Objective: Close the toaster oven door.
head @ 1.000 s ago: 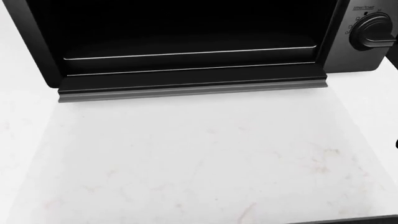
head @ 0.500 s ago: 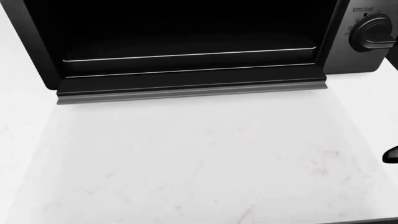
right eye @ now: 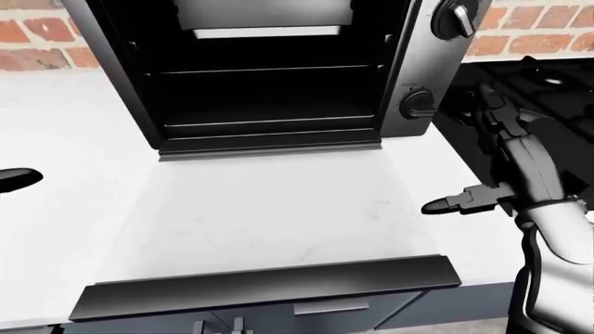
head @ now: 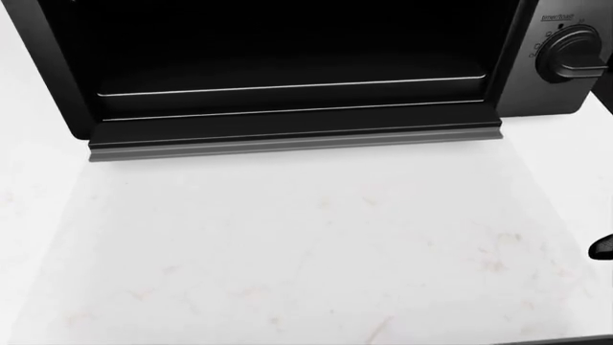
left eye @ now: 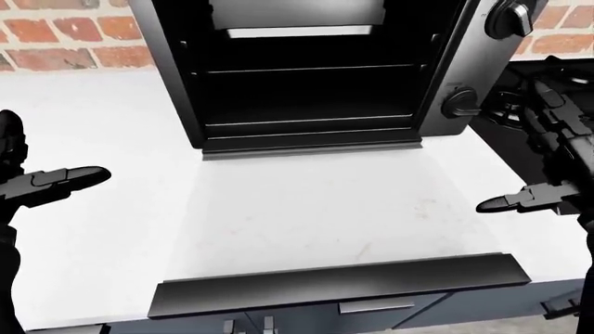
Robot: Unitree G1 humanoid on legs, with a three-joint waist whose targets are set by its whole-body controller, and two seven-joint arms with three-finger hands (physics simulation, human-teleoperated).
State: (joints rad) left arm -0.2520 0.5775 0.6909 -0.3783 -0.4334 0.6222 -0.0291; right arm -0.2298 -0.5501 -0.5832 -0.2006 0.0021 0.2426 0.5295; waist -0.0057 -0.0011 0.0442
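Two robot hands flank the work area in the left-eye view. The left robot hand (left eye: 42, 186) has its fingers straight and together and holds nothing; the right robot hand (left eye: 534, 198) is likewise straight-fingered and empty. Between them lies the lowered, see-through glass door (left eye: 325, 216) of the black box-shaped metal toaster oven (left eye: 306, 76), hinged at the oven's base and flat over the white marbled counter (left eye: 102, 229). The door's dark metal handle bar (left eye: 339, 282) sits below both hands, toward the view's bottom edge.

Head view: the open cavity fills the top, the round black timer knob (head: 572, 59) is at upper right, and only a fingertip of the right robot hand shows at the right edge; its state cannot be told here.

Right-eye view: the right robot hand (right eye: 473, 200) hangs just right of the door, above the handle bar's right end.

Recommended procedure: bring one open hand under the handle bar, lift along the hinge arc, and press until the door seats. Avoid pushing sideways, which may slide the oven.
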